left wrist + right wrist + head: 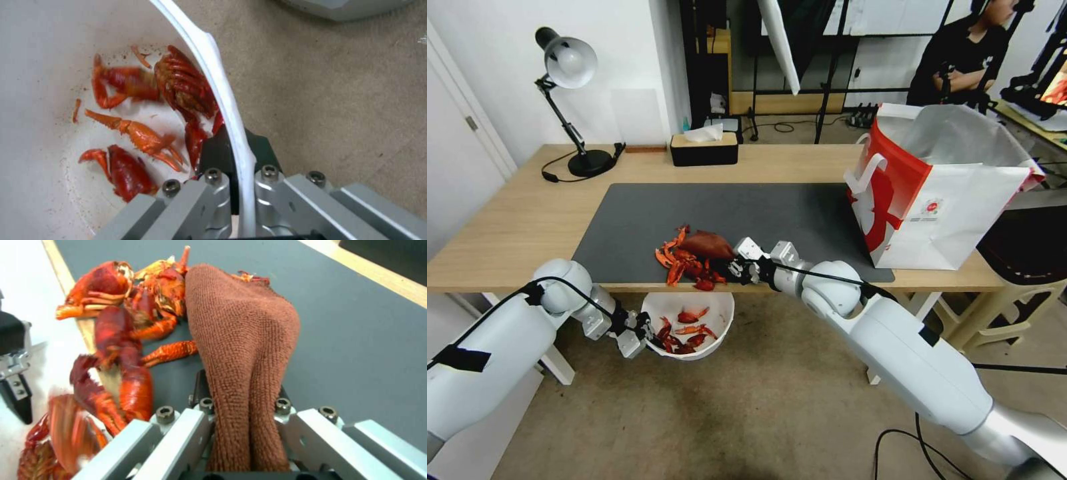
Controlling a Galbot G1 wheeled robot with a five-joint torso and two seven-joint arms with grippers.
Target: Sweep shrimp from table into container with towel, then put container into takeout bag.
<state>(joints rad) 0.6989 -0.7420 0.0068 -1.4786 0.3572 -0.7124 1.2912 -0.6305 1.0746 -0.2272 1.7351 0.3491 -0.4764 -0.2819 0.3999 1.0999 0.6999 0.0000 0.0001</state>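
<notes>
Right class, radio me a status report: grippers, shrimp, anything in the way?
Left gripper clamps round white plastic container rim below table edge. Right gripper grips rust-red towel, pushing red-orange shrimp off. Nothing blocking.

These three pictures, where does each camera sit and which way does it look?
Head view: high up, facing down at the table; both arms show.
Left wrist view: behind the left gripper, clamped on the container rim, shrimp inside.
Right wrist view: behind the right gripper pinching the towel.
Shared: both wrist views show shrimp and the container.
</notes>
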